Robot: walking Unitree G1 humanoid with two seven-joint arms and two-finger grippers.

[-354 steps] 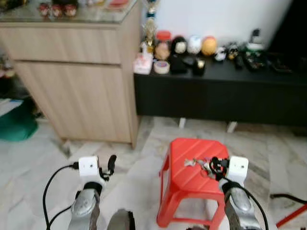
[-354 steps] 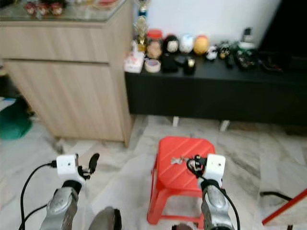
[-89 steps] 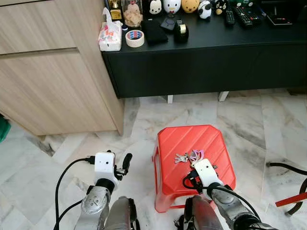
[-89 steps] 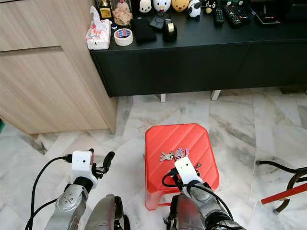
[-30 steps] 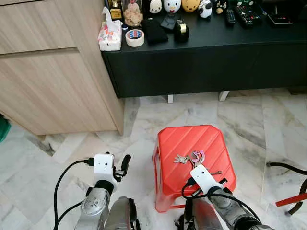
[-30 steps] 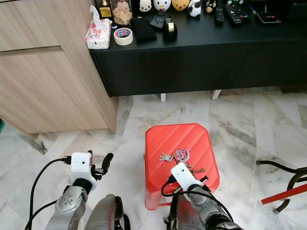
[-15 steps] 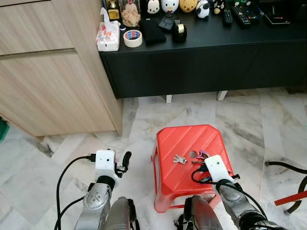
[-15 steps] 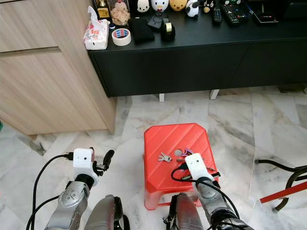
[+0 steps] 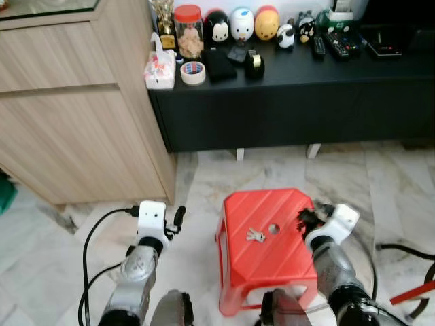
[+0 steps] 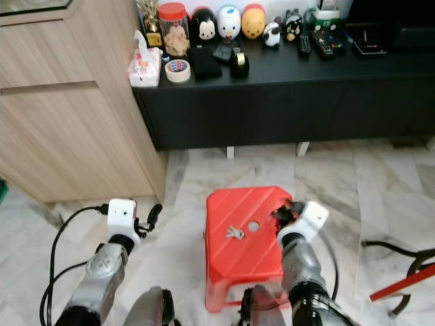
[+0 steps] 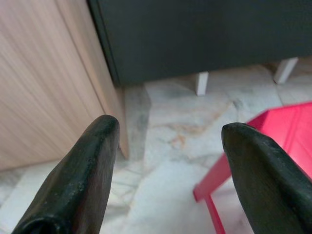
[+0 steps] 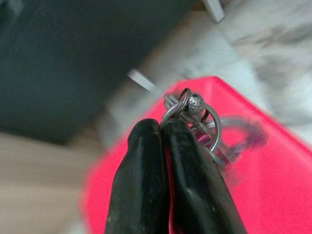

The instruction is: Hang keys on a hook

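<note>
A red plastic stool [image 9: 272, 265] stands on the marble floor just ahead of me. My right gripper [image 9: 307, 219] hovers over the stool's right edge, shut on a bunch of key rings [image 12: 192, 109]; in the right wrist view the rings stick out past the pressed fingertips [image 12: 146, 136]. A small pair of silver keys [image 9: 255, 236] lies on the stool top beside its centre hole. My left gripper [image 9: 178, 217] is held low to the left of the stool, open with nothing between its fingers [image 11: 92, 161].
A low black cabinet [image 9: 292, 102] runs along the wall behind the stool, carrying figurines, a tape roll [image 9: 193, 72] and remotes. A tall wooden cabinet [image 9: 75, 122] stands at the left. A black cable [image 9: 408, 250] and a red bar [image 9: 413, 293] lie on the floor at the right.
My right gripper has moved right with the key rings in it. The small silver keys stayed on the stool. The camera has tilted up.
</note>
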